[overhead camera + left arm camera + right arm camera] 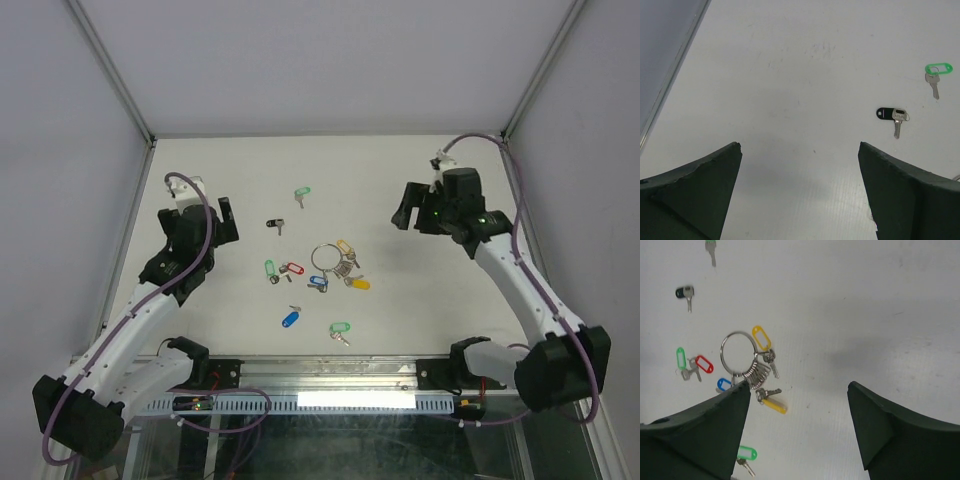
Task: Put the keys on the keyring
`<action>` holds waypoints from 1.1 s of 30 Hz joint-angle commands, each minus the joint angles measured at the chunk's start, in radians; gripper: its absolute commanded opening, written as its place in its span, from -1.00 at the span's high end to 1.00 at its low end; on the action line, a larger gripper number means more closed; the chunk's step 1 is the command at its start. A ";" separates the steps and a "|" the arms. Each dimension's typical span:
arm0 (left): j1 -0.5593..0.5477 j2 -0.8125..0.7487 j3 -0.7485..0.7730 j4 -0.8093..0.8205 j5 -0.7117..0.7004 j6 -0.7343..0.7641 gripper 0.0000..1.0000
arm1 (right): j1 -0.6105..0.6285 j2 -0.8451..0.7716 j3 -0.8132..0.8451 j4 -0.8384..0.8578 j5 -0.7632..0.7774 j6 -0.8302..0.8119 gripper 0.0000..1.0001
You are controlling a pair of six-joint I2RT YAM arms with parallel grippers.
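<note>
Pincers both spread wide, holding nothing. Your left pincer hangs over bare table toward the left edge. Your right pincer hangs toward the right edge, beyond the keyring.

Near edge: a blue-tag key and a green-tag key lie loose and apart from each other.

Mid-table: the keyring lies flat with a bunch of keys on its right side and a yellow tag just outside the wire. On the left-edge side of the ring sit a green tag, a red tag and a second blue tag, crowded together. A yellow-tag key sits just beside the bunch; I can't tell whether it's on the ring.

Farther out: a black-tag key, then a far green key toward the far edge. Both are well apart from the ring.

Risks, as I judge them:
- Everything lies flat, so a closing pincer may skid a key along the table instead of lifting it.
- The ring wire is thin and could slip or swing once pinched, with the bunch dragging it down.
- Reaching into the crowded trio could knock the neighbouring tags or shove the ring.

In the way: the trio blocks the ring's left side and the bunch blocks its right. Nothing lies between your left pincer and the black-tag key.
</note>
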 commanded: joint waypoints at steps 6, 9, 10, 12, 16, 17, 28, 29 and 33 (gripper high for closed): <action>0.016 0.030 0.068 0.023 0.059 0.042 -0.98 | 0.236 0.250 0.087 0.035 -0.076 -0.022 -0.34; 0.017 0.026 0.069 0.023 0.064 0.042 -0.98 | 0.304 0.290 0.088 0.061 -0.087 -0.037 -0.20; 0.016 0.025 0.068 0.024 0.065 0.043 -0.98 | 0.330 0.305 0.088 0.064 -0.087 -0.045 -0.16; 0.016 0.025 0.068 0.024 0.068 0.042 -0.98 | 0.377 0.328 0.089 0.067 -0.084 -0.059 -0.05; 0.017 0.027 0.068 0.023 0.070 0.042 -0.98 | 0.459 0.374 0.091 0.072 -0.058 -0.076 0.09; 0.016 0.029 0.068 0.023 0.072 0.043 -0.98 | 0.477 0.388 0.094 0.071 -0.050 -0.079 0.13; 0.016 0.027 0.066 0.022 0.077 0.043 -0.98 | 0.584 0.519 0.152 0.054 0.084 -0.045 0.28; 0.017 0.028 0.066 0.023 0.078 0.042 -0.98 | 0.589 0.527 0.155 0.053 0.095 -0.037 0.29; 0.017 0.034 0.069 0.022 0.080 0.043 -0.98 | 0.604 0.554 0.161 0.048 0.133 0.000 0.31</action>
